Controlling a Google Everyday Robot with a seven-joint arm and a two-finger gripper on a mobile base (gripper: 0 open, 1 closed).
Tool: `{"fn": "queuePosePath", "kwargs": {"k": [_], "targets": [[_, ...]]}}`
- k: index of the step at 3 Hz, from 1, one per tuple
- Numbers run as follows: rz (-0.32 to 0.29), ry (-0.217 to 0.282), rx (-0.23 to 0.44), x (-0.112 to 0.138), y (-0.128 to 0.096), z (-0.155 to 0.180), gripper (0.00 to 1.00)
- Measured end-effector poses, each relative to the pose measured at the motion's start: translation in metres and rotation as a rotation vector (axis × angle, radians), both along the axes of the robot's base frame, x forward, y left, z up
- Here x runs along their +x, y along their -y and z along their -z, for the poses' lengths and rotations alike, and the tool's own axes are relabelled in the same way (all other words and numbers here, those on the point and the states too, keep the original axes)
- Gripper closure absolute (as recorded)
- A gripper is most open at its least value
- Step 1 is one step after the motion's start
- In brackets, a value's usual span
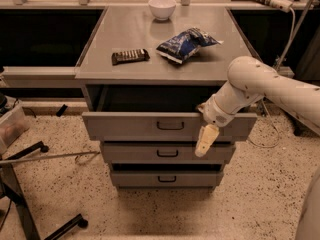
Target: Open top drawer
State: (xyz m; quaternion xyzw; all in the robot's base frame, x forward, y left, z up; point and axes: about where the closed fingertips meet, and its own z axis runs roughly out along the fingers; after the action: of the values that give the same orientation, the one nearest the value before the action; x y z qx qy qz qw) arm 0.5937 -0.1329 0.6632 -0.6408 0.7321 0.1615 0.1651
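1. There are three grey metal drawers stacked in one cabinet. Each has a flat rectangular front and one small black bar handle at its centre.
2. The top drawer has the widest and tallest front. It stands forward of the cabinet, with a dark gap showing behind its upper edge, and juts past the middle drawer and bottom drawer.
3. One smooth, rounded, cream-white arm reaches in from the right.
4. The single gripper hangs pointing downward in front of the top drawer's right part, right of its handle and across its lower edge. It is open.
5. Three things lie on the matte grey cabinet top: one round white bowl, one crinkled blue bag and one dark oblong bar.
6. The floor is pale and speckled.
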Motion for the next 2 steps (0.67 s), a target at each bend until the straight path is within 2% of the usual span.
{"fn": "queuePosePath", "kwargs": {"k": [1,2], "targets": [[-0.006,-0.006,0.001,-0.003,0.0,0.003,0.0],[-0.007,-0.019,0.031,-0.029,0.002,-0.003,0.0]]}}
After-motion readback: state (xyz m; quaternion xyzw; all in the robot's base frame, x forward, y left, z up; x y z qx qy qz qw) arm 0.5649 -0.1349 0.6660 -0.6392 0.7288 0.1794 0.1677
